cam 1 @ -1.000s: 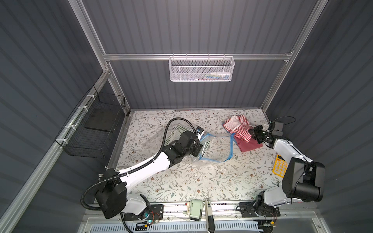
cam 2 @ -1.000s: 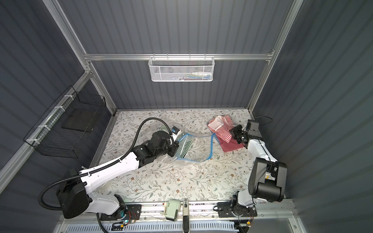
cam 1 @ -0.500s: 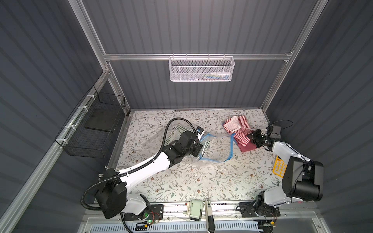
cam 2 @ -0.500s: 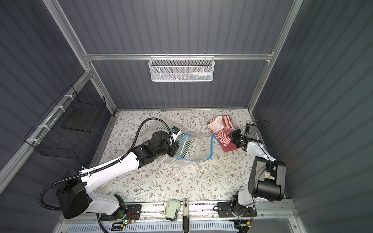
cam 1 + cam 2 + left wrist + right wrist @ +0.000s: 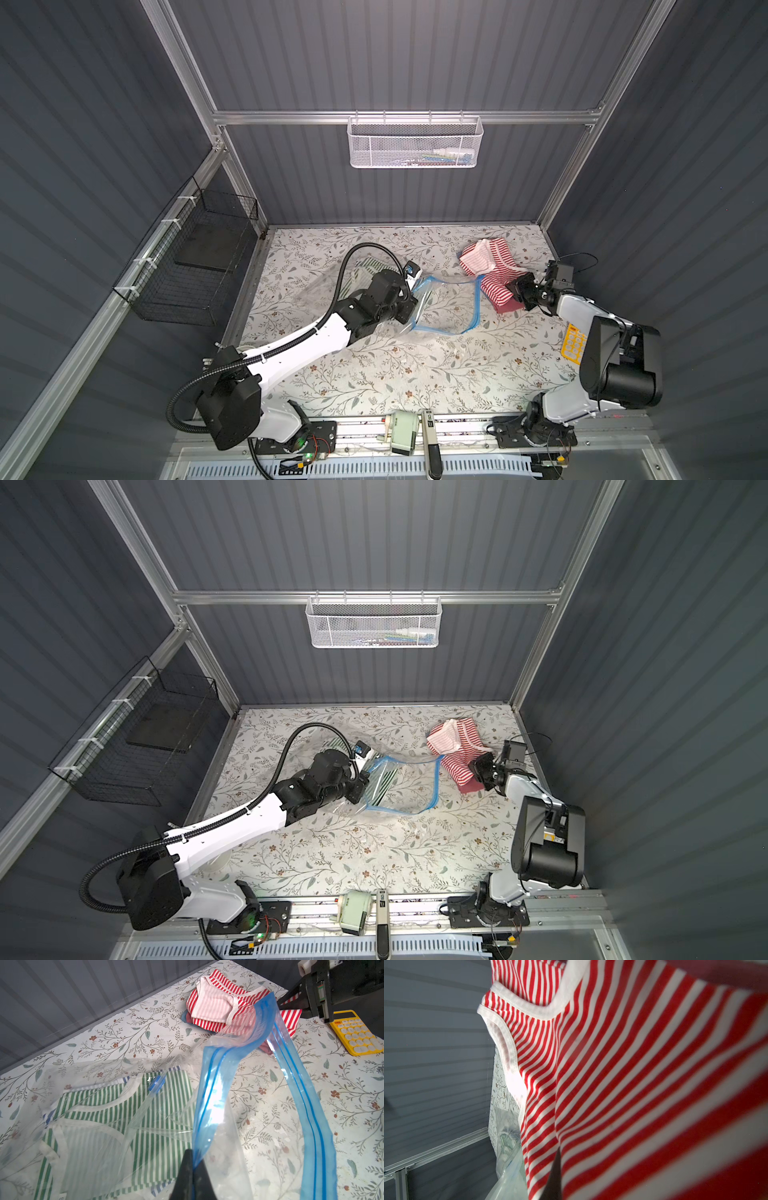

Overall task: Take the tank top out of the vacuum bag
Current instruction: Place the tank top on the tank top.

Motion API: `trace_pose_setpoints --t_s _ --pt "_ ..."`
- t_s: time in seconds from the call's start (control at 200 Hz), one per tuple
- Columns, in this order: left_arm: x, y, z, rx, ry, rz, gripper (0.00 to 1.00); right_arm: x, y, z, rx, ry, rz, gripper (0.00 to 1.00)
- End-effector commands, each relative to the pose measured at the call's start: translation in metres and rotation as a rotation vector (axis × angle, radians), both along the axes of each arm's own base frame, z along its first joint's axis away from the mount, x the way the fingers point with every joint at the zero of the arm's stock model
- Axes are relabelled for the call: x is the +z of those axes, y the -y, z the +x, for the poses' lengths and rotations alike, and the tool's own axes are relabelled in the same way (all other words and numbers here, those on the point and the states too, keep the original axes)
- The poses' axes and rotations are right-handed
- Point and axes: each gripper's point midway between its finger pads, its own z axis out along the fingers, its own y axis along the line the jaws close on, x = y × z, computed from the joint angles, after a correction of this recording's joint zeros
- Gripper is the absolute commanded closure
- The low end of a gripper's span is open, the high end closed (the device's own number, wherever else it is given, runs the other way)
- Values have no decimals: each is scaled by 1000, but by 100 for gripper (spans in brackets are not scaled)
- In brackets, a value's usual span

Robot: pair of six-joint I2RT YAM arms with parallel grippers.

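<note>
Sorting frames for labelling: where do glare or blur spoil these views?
Left wrist: a white glare patch on the vacuum bag; right wrist: the red-striped tank top fills the frame, soft toward the lens; both top views: even light, sharp.

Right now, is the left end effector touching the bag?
Touching. Left wrist view: the left end effector is shut on the bag, pinching its blue zip edge.

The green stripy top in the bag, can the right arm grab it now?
Probably not yet. The right gripper is shut on the red striped top, so it is busy. The green striped top lies inside the vacuum bag, though the left gripper pinches its blue edge.
</note>
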Motion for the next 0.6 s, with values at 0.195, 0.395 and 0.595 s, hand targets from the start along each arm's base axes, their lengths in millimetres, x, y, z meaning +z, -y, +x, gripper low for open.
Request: trace_pose_setpoints --t_s 0.195,0.395,0.595 --pt "-1 5 2 -10 -20 0 100 -13 4 -3 -14 -22 -3 94" --pt "-1 8 3 -18 -24 -7 100 -12 6 -8 -19 -23 -8 78" --pt "-1 9 2 -24 -27 -15 100 -15 19 -22 -52 -31 -9 72"
